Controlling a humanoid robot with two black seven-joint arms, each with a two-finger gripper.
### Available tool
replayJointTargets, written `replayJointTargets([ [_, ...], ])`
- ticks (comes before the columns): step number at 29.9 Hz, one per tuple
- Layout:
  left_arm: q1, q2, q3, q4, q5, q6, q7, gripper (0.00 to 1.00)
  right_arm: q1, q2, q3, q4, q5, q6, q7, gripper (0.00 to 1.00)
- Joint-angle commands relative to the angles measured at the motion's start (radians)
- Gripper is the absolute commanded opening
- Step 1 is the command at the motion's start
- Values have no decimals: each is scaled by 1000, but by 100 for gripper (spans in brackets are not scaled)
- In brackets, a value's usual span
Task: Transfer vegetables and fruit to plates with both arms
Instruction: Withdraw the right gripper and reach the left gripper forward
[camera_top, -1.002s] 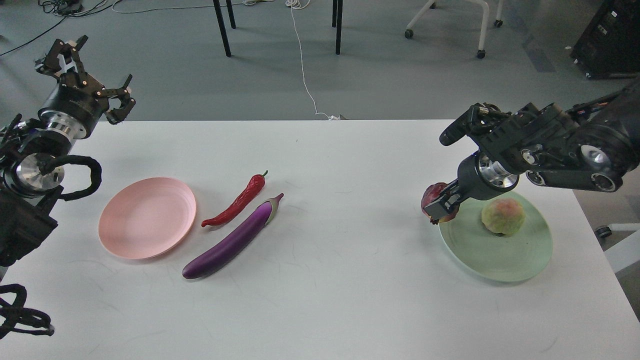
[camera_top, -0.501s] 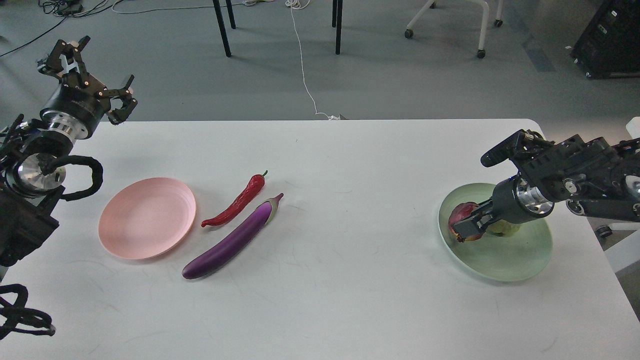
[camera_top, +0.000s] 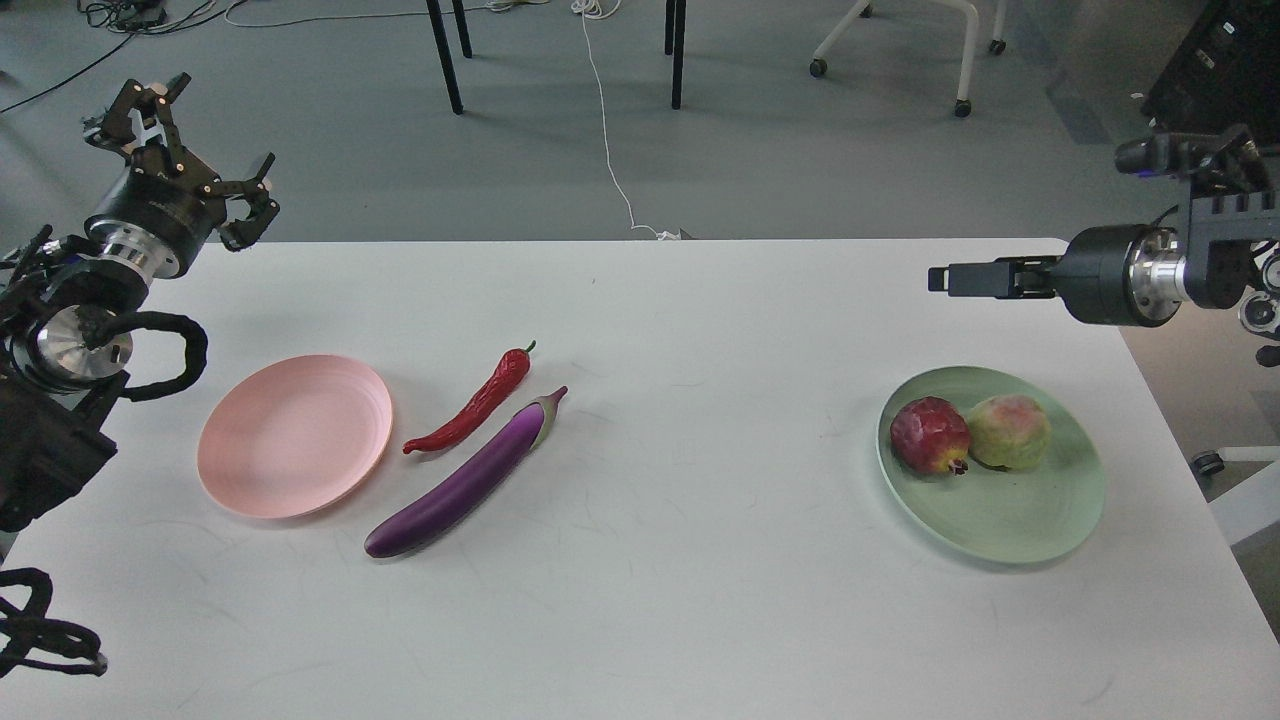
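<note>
Upper left of frame: left gripper (camera_top: 190, 150) held up past the table's far-left corner, over the floor. Fingers (camera_top: 252, 205) splayed wide, nothing between them. Silver wrist ring and a looped black cable (camera_top: 170, 345) sit below it along the left edge.

Left-centre: pink plate (camera_top: 294, 436) flat on the white table (camera_top: 680, 600), nothing on it.

Just right of the pink plate: red chili pepper (camera_top: 474, 402) lying diagonally, stem toward upper right, tip toward the plate but not touching the rim.

Beside it, lower and to the right: purple eggplant (camera_top: 462, 480), same diagonal, stem cap at upper right, fat end toward bottom left. Runs roughly parallel to the chili, very close, can't tell if they touch. Both on bare table, on neither plate.

Right-centre: green plate (camera_top: 1000, 520) near the table's right edge. Two fruits on it, in the upper half. Dark red pomegranate-like fruit (camera_top: 930, 436) on the left, small crown pointing lower right. Yellow-green fruit with pink blush (camera_top: 1008, 432) just right of it, the two touching or nearly so.

Upper right of frame: right gripper (camera_top: 950, 279) sticks out horizontally to the left from the silver wrist, above the table and above the green plate, well apart from both fruits. Holds nothing. Seen side-on as one thin dark bar, fingers can't be told apart, so can't tell how far open it is.

Top of frame, beyond the table: grey floor with chair legs (camera_top: 445, 55) and a white cord (camera_top: 610, 150).
</note>
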Motion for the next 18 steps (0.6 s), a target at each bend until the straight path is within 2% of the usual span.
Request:
replayJointTargets([
  [1,-13,2,41,-94,34,0,-4,98,-121,-3,265,-146,177,3,-5,98],
  [4,-19,1,48,-145,94,0,-4,98,-161,11,350,-203,227,3,-8,98],
  [5,-50,-10,51,-189,261,0,-4,98,-211,46,462,-288,295,3,-8,98],
  [10,-94,-39,51,-276,603,0,-7,98,-278,85,597,-430,455,16,-6,98],
  [15,-76,-33,67,-448,880,0,-7,98,-345,89,661,-481,691,68,-2,99],
  [18,-29,-6,111,-580,1040,59,-7,97,-393,89,703,-481,811,78,3,99],
])
